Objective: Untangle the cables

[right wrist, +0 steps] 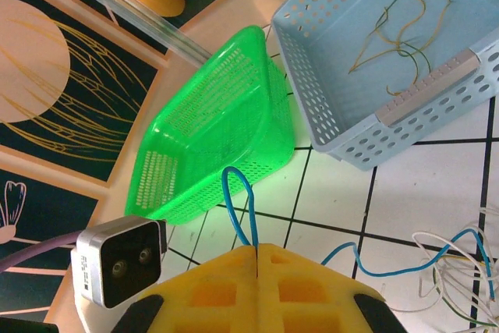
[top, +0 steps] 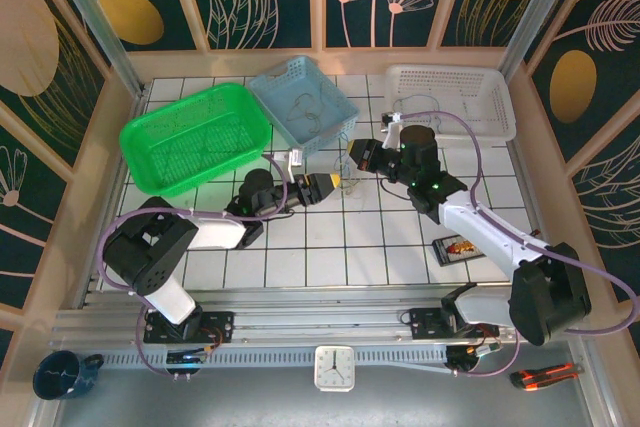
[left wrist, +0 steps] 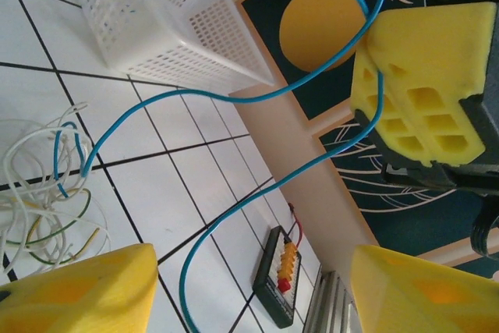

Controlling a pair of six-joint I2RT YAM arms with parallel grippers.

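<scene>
Cables point(left wrist: 39, 208) lie clumped just ahead of my left gripper point(left wrist: 253, 274), whose jaws stand wide apart, holding nothing. My right gripper point(right wrist: 256, 251), clamped on the blue strand point(left wrist: 234, 99), holds it raised, probably to free it from the rest.

The blue basket point(top: 328, 133) is sitting askew between the green basket point(top: 160, 113) on its left and the white basket point(top: 447, 72) on its right. Thin wires point(top: 305, 107) are lying inside it. Just beyond its near corner, the left gripper point(top: 330, 185) and the right gripper point(top: 354, 159) are meeting over a faint clump of cables point(top: 347, 182).
</scene>
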